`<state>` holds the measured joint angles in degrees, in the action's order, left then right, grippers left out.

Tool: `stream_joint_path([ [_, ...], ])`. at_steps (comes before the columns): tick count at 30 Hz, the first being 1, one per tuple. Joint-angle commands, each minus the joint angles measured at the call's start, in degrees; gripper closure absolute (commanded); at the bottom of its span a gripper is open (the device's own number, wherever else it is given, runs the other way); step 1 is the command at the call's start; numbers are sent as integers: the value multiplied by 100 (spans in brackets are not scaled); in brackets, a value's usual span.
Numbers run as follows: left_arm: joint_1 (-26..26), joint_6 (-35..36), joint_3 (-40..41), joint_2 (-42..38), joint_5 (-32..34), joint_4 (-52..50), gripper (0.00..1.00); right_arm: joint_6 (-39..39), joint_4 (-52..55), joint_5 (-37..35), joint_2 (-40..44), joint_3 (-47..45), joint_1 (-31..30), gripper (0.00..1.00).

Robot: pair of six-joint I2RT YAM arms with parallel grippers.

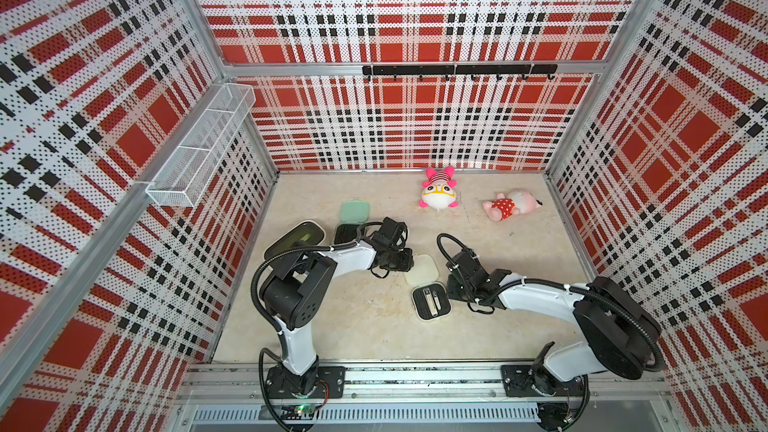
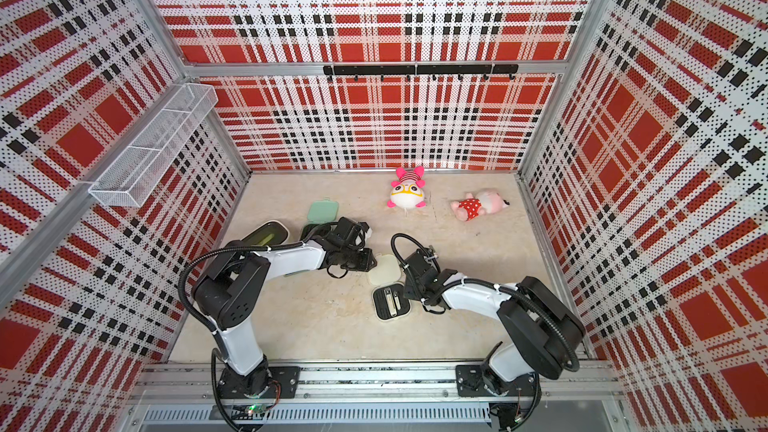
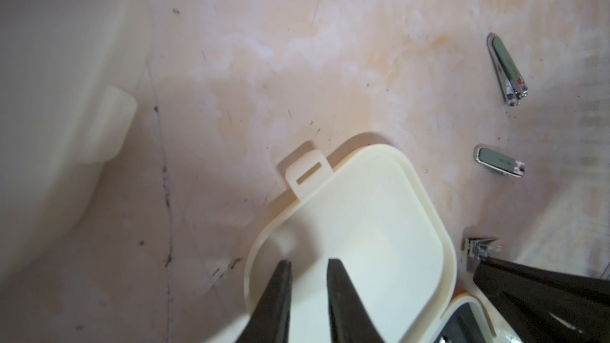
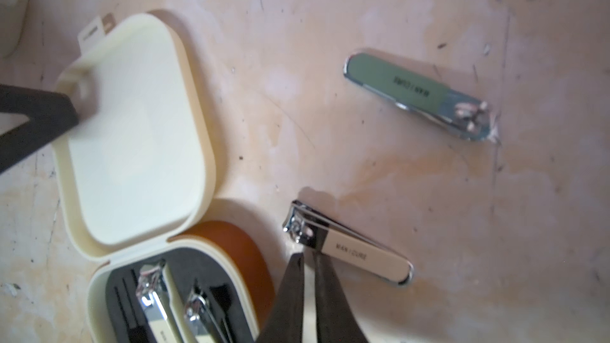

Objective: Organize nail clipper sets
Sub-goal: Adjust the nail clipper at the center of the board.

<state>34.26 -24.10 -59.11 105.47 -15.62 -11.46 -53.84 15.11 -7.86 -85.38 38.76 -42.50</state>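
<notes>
Reaching over the open cream case point(image 1: 422, 270) in the middle of the table point(image 1: 353, 326), left gripper point(image 3: 308, 263) has its fingers a bit apart at the lid point(image 3: 363, 226) corner, can't tell if it's actually pinching it tbh. Right gripper point(image 4: 307, 254) is closed up w/ tips against the cream clipper point(image 4: 363, 255) lying just beside that case. Green clipper point(image 4: 416, 94) lies loose nearby, mint case point(image 1: 354, 211) sits open further back.

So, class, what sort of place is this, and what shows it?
Probably a robot test cell: plaid perforated walls boxing in a tabletop, two arms bolted to a front rail, and staged props like plush toys.
</notes>
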Motion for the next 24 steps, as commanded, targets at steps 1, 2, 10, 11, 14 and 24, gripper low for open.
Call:
stream_joint_path([
  [1, 28, -42, 113, -141, 54, 30, 75, 144, -75, -57, -164, 241, 149, 88],
  [2, 28, -43, 126, -141, 59, 44, 75, 189, -62, -45, -202, 305, 191, 88],
  [10, 89, -86, 130, -106, 59, 98, 75, 615, 271, -32, -175, 855, 267, 83],
  [11, 103, -86, 136, -101, 59, 94, 75, 683, 372, -87, -127, 901, 269, 79],
  [14, 116, -93, 141, -94, 68, 105, 75, 869, 633, -158, 6, 942, 351, 68],
  [24, 125, -113, 172, -81, 59, 171, 75, 1544, 1121, -189, -264, 1071, 416, 46],
])
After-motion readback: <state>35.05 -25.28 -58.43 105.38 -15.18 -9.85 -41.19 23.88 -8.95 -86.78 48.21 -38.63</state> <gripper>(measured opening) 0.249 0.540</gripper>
